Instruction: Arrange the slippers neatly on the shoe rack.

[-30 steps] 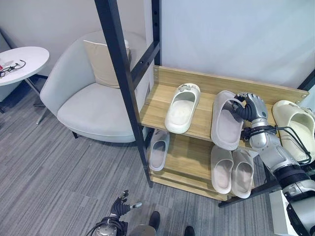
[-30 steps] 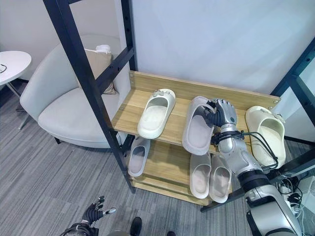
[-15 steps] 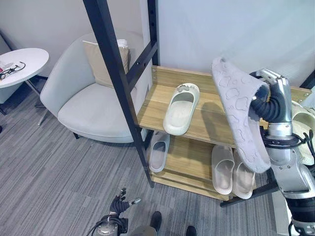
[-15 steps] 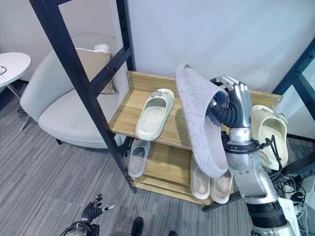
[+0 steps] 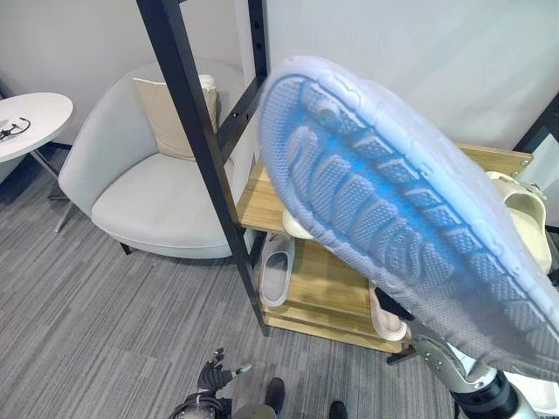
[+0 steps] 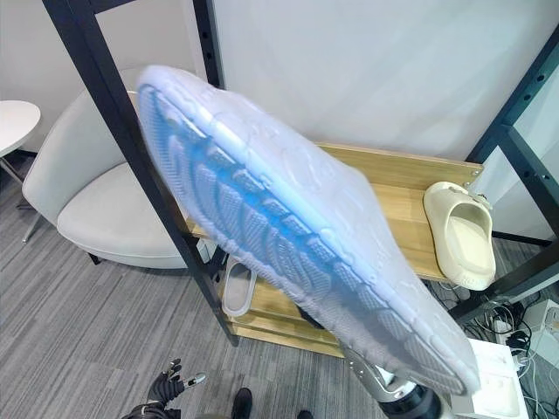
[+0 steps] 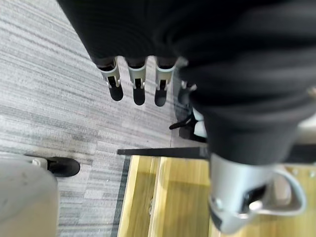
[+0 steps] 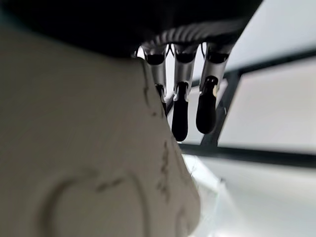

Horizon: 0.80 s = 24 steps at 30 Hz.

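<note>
You have one pale grey foam slipper [image 5: 410,218] off the rack, raised close in front of the head camera with its ridged sole turned toward you. Its long axis runs on a slant: the low end sits by your right wrist, and the far end reaches up and across to your left. You cannot tell toe from heel. A raised round mark near the upper end of the sole is too blurred to read.

Your right hand [image 8: 207,106] lies against the slipper's upper side. In the right wrist view its fingers reach together over the slipper's edge, and the thumb is hidden, so the hand holds the slipper by its side.

Beyond that hand stands one wooden two-shelf shoe rack with a black metal frame [image 6: 397,170]. Four more slippers show there:
- one cream slipper [image 6: 458,234] lies on the upper shelf, past the held slipper's low end
- the heel of a second cream slipper [image 5: 290,229] peeks out under the sole
- one pale grey slipper [image 5: 275,266] and part of another pale slipper [image 5: 384,321] lie on the lower shelf

Your left hand [image 5: 212,377] hangs low over the grey striped carpet [image 5: 87,332], fingers straight and spread, holding nothing. Well out from it are one light grey armchair [image 5: 144,196] with one beige cushion [image 5: 166,113], and one round white table [image 5: 31,118].
</note>
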{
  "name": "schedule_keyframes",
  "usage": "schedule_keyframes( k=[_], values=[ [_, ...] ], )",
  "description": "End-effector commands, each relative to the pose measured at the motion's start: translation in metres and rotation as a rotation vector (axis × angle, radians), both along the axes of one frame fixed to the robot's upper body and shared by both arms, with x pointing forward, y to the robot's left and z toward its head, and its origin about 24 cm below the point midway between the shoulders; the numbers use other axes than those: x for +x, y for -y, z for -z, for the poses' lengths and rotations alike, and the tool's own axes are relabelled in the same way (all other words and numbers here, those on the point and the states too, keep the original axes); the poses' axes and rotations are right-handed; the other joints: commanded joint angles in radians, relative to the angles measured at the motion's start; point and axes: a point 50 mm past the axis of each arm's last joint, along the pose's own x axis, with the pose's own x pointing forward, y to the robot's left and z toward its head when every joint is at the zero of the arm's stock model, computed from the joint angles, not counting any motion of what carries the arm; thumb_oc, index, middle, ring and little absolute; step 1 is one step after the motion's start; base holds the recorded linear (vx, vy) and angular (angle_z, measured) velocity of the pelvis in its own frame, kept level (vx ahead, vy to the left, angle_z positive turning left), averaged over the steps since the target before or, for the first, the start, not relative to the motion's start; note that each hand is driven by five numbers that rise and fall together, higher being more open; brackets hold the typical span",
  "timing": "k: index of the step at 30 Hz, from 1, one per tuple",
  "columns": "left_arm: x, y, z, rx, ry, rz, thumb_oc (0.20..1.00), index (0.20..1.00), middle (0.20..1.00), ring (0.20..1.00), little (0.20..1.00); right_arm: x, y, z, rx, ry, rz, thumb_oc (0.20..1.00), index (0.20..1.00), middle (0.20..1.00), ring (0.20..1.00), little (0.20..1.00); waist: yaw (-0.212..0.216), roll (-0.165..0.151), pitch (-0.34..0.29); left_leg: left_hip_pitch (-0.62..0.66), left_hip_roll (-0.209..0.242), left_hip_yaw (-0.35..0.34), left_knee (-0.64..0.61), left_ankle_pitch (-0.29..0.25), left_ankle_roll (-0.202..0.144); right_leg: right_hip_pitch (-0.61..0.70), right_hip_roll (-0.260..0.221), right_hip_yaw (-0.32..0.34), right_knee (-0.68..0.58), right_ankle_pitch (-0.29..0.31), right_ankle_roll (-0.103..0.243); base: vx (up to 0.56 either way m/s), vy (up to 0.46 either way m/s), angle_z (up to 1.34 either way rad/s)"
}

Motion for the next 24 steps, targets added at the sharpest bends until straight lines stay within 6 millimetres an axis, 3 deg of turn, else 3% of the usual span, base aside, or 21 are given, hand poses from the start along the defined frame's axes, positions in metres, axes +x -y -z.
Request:
schedule_keyframes(
  k=[1, 4, 7, 8, 9, 10, 11, 12, 13, 15, 16, 17, 18, 19, 24],
  values=[
    [0.026, -0.005, -0.010, 0.045, 0.083, 0.007, 1.000, 1.000, 1.000, 1.000, 1.000, -0.009, -0.010, -0.011, 0.051, 0.027, -0.149, 0.200, 0.200, 0.200, 0.200, 0.200, 0.031, -0.013, 0.005, 0.041, 0.038, 0.023, 0.001, -0.047, -0.036, 0.048, -0.048, -0.021, 0.007, -0.091, 0.023, -0.03, -0.011, 0.07],
    [0.024, -0.007, -0.009, 0.052, 0.078, -0.008, 1.000, 1.000, 1.000, 1.000, 1.000, -0.009, -0.021, 0.003, 0.009, -0.045, -0.222, 0.200, 0.200, 0.200, 0.200, 0.200, 0.035, -0.012, 0.011, 0.039, 0.040, 0.020, 0.001, -0.045, -0.038, 0.049, -0.047, -0.028, 0.008, -0.094, 0.020, -0.03, -0.015, 0.06],
    [0.024, -0.008, -0.009, 0.057, 0.078, -0.015, 1.000, 1.000, 1.000, 1.000, 1.000, -0.007, -0.034, 0.030, -0.102, -0.136, -0.257, 0.200, 0.200, 0.200, 0.200, 0.200, 0.035, -0.010, 0.020, 0.040, 0.042, 0.016, 0.001, -0.044, -0.039, 0.049, -0.046, -0.029, 0.013, -0.096, 0.018, -0.02, -0.007, 0.04],
    [0.025, -0.008, -0.009, 0.057, 0.082, -0.016, 1.000, 1.000, 1.000, 1.000, 1.000, -0.001, -0.040, 0.046, -0.251, -0.113, -0.180, 0.200, 0.200, 0.200, 0.200, 0.200, 0.034, -0.009, 0.024, 0.039, 0.041, 0.014, 0.001, -0.043, -0.040, 0.046, -0.046, -0.029, 0.015, -0.097, 0.017, 0.00, 0.000, 0.00],
    [0.025, -0.008, -0.009, 0.058, 0.083, -0.019, 1.000, 1.000, 1.000, 1.000, 1.000, -0.001, -0.040, 0.048, -0.262, -0.120, -0.175, 0.200, 0.200, 0.200, 0.200, 0.200, 0.033, -0.009, 0.026, 0.040, 0.041, 0.014, 0.001, -0.043, -0.040, 0.047, -0.045, -0.029, 0.016, -0.098, 0.017, 0.00, 0.000, 0.00],
    [0.027, -0.006, -0.009, 0.056, 0.088, -0.022, 1.000, 1.000, 1.000, 1.000, 1.000, 0.002, -0.047, 0.067, -0.372, -0.132, -0.143, 0.200, 0.200, 0.200, 0.200, 0.200, 0.035, -0.008, 0.031, 0.040, 0.042, 0.012, 0.001, -0.042, -0.039, 0.046, -0.045, -0.030, 0.018, -0.098, 0.016, 0.00, 0.000, 0.00],
    [0.027, -0.007, -0.009, 0.057, 0.088, -0.022, 1.000, 1.000, 1.000, 1.000, 1.000, 0.002, -0.048, 0.067, -0.372, -0.131, -0.143, 0.200, 0.200, 0.200, 0.200, 0.200, 0.034, -0.008, 0.031, 0.040, 0.042, 0.012, 0.001, -0.042, -0.039, 0.046, -0.045, -0.030, 0.019, -0.099, 0.016, 0.00, 0.000, 0.00],
    [0.025, -0.004, -0.006, 0.051, 0.071, -0.023, 1.000, 1.000, 1.000, 1.000, 1.000, 0.011, -0.048, 0.090, -0.599, -0.068, 0.007, 0.200, 0.200, 0.200, 0.200, 0.200, 0.034, -0.008, 0.033, 0.039, 0.042, 0.010, 0.001, -0.042, -0.040, 0.046, -0.043, -0.031, 0.018, -0.100, 0.016, 0.00, 0.000, 0.00],
    [0.025, -0.004, -0.006, 0.054, 0.069, -0.026, 1.000, 1.000, 1.000, 1.000, 1.000, 0.012, -0.050, 0.109, -0.650, -0.128, 0.008, 0.200, 0.200, 0.200, 0.200, 0.200, 0.035, -0.007, 0.035, 0.039, 0.042, 0.009, 0.001, -0.040, -0.039, 0.045, -0.043, -0.033, 0.020, -0.100, 0.017, -0.04, -0.006, 0.01],
    [0.023, 0.001, -0.003, 0.042, 0.053, -0.025, 1.000, 1.000, 1.000, 1.000, 1.000, 0.018, -0.046, 0.129, -0.820, -0.070, 0.113, 0.200, 0.200, 0.200, 0.200, 0.200, 0.035, -0.005, 0.037, 0.031, 0.042, 0.005, 0.001, -0.031, -0.038, 0.038, -0.040, -0.036, 0.025, -0.097, 0.017, -0.03, 0.002, 0.03],
    [0.023, 0.001, -0.003, 0.042, 0.053, -0.025, 1.000, 1.000, 1.000, 1.000, 1.000, 0.018, -0.046, 0.129, -0.820, -0.070, 0.113, 0.200, 0.200, 0.200, 0.200, 0.200, 0.035, -0.005, 0.037, 0.031, 0.042, 0.005, 0.001, -0.031, -0.038, 0.039, -0.040, -0.036, 0.025, -0.097, 0.017, 0.00, 0.000, 0.00],
    [0.019, 0.004, 0.000, 0.036, 0.032, -0.006, 1.000, 1.000, 1.000, 1.000, 1.000, 0.021, -0.042, 0.162, -0.977, -0.116, 0.142, 0.200, 0.200, 0.200, 0.200, 0.200, 0.035, -0.005, 0.038, 0.031, 0.042, 0.000, 0.001, -0.031, -0.038, 0.039, -0.040, -0.039, 0.027, -0.100, 0.016, 0.00, 0.000, 0.00],
    [0.019, 0.004, 0.000, 0.036, 0.032, -0.006, 1.000, 1.000, 1.000, 1.000, 1.000, 0.021, -0.042, 0.162, -0.977, -0.116, 0.143, 0.200, 0.200, 0.200, 0.200, 0.200, 0.034, -0.005, 0.038, 0.031, 0.042, -0.001, 0.001, -0.031, -0.038, 0.039, -0.040, -0.039, 0.027, -0.100, 0.016, 0.00, 0.000, 0.00],
    [0.016, 0.009, 0.003, 0.027, 0.015, 0.003, 1.000, 1.000, 1.000, 1.000, 1.000, 0.021, -0.036, 0.190, -1.110, -0.142, 0.186, 0.200, 0.200, 0.200, 0.200, 0.200, 0.036, -0.003, 0.038, 0.029, 0.040, -0.008, 0.001, -0.031, -0.038, 0.039, -0.041, -0.046, 0.028, -0.103, 0.016, 0.01, 0.004, 0.04],
    [0.010, 0.014, 0.006, 0.022, -0.006, 0.031, 1.000, 1.000, 1.000, 1.000, 1.000, 0.030, -0.002, 0.233, -1.406, -0.062, 0.427, 0.200, 0.200, 0.200, 0.200, 0.200, 0.043, 0.001, 0.047, 0.020, 0.034, -0.030, 0.001, -0.030, -0.039, 0.040, -0.041, -0.067, 0.029, -0.109, 0.020, 0.01, 0.010, 0.14]
  ],
)
